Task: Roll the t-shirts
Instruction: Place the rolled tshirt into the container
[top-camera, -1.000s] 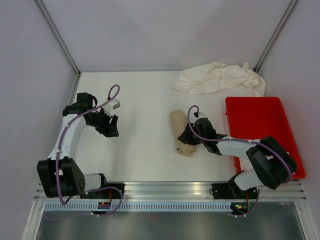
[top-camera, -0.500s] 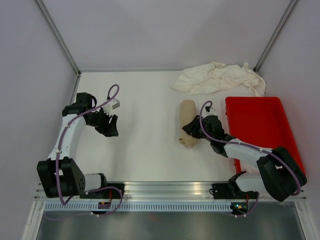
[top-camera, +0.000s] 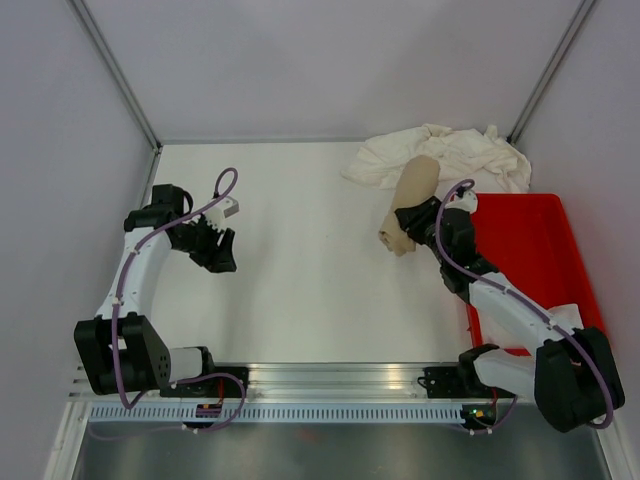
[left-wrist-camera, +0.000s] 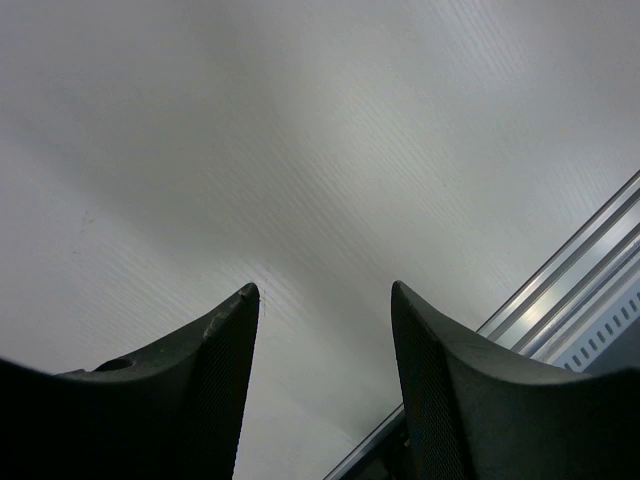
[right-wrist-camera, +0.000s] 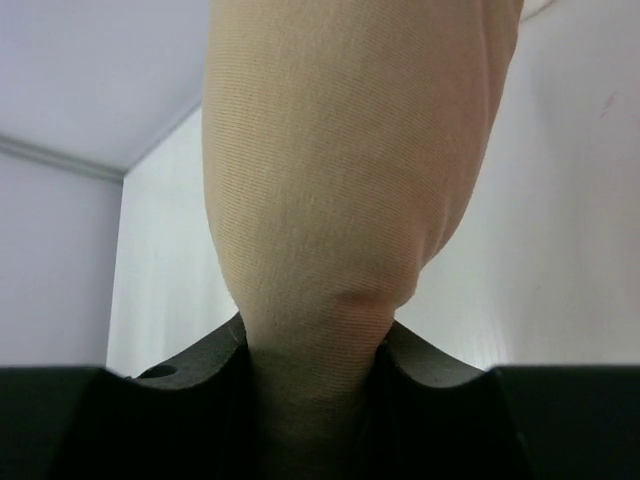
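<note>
Red plastic tray (top-camera: 530, 250) sits at 3 o'clock on the white table (top-camera: 300, 290), long side running 12 to 6. Slotted aluminium rail (top-camera: 340, 378) along the table edge at 6. Metal frame post (top-camera: 115, 75) at 11, second post (top-camera: 548, 70) at 1. Plain pale walls (top-camera: 330, 60) behind.

Left gripper (left-wrist-camera: 324, 290) hangs open, arm bent; right gripper (right-wrist-camera: 312, 345), seemingly raised, pinches the tan t-shirt (right-wrist-camera: 340, 180).

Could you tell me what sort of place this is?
Probably a robotics lab test cell: a white table boxed in by plain panels on aluminium posts, left arm and right arm bolted to an aluminium rail, a red tray near crumpled cream t-shirts.
</note>
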